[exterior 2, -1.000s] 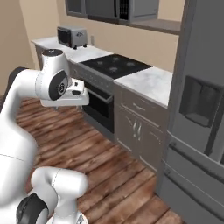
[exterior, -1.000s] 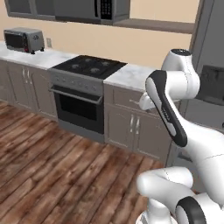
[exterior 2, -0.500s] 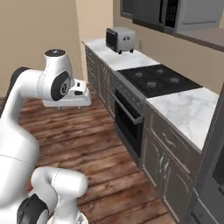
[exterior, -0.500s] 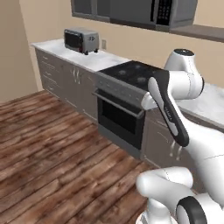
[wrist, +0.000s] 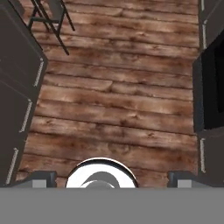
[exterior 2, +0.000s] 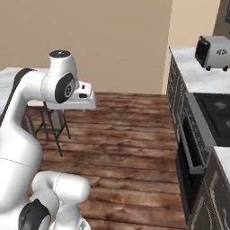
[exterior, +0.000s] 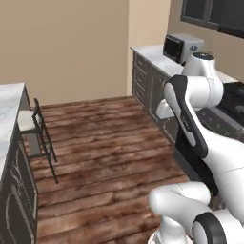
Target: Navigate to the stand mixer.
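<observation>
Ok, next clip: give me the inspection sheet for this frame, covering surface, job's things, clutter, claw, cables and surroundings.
Surface: wooden plank floor in front of the base; a marble counter runs along the right wall.
Job's things: stand mixer, nothing seen.
Clutter: silver toaster stands on that counter, beyond the black cooktop.
Claw: fingertips at the bottom edge of the hand view, set wide apart, nothing between them, pointing down at the floor.
Cables: nothing seen.
Surroundings: oven under the cooktop; dark stool beside a second marble counter on the left; beige walls.
</observation>
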Controlling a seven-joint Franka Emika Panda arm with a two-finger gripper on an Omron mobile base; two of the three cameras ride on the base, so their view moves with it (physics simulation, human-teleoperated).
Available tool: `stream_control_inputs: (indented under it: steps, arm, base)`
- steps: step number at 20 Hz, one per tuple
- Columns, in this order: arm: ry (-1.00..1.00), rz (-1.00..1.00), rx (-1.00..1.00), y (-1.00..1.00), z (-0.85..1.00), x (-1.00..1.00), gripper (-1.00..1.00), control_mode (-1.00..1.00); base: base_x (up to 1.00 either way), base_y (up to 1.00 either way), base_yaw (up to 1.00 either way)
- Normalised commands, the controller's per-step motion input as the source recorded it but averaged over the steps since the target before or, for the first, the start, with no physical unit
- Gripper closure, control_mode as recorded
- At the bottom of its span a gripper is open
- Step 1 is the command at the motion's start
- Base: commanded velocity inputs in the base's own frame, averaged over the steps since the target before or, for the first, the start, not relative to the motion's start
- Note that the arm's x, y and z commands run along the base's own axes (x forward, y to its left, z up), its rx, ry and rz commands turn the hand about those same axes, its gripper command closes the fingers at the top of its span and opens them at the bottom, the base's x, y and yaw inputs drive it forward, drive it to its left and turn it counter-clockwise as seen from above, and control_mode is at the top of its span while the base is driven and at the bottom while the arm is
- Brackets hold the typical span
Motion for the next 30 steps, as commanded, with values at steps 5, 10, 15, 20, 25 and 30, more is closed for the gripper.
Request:
stream_control_inputs:
  steps: [5,10,15,20,25,30]
  arm:
    - [0.00,0.00,0.00,0.00,0.00,0.00,-1.00,1.00]
    - [0.00,0.00,0.00,0.00,0.00,0.00,-1.00,1.00]
    - [0.00,0.00,0.00,0.00,0.00,0.00,-1.00,1.00]
    - [0.00,0.00,0.00,0.00,0.00,0.00,-1.00,1.00]
    - [0.00,0.00,0.00,0.00,0.00,0.00,-1.00,1.00]
    - [0.00,0.00,0.00,0.00,0.00,0.00,-1.00,1.00]
  base:
    - [0.57,-0.15,0.82]
    - [0.51,-0.14,0.84]
    - [0.93,-0.46,0.61]
    - [1.00,-0.54,0.49]
    - [0.92,-0.29,0.70]
    - [0.75,-0.14,0.81]
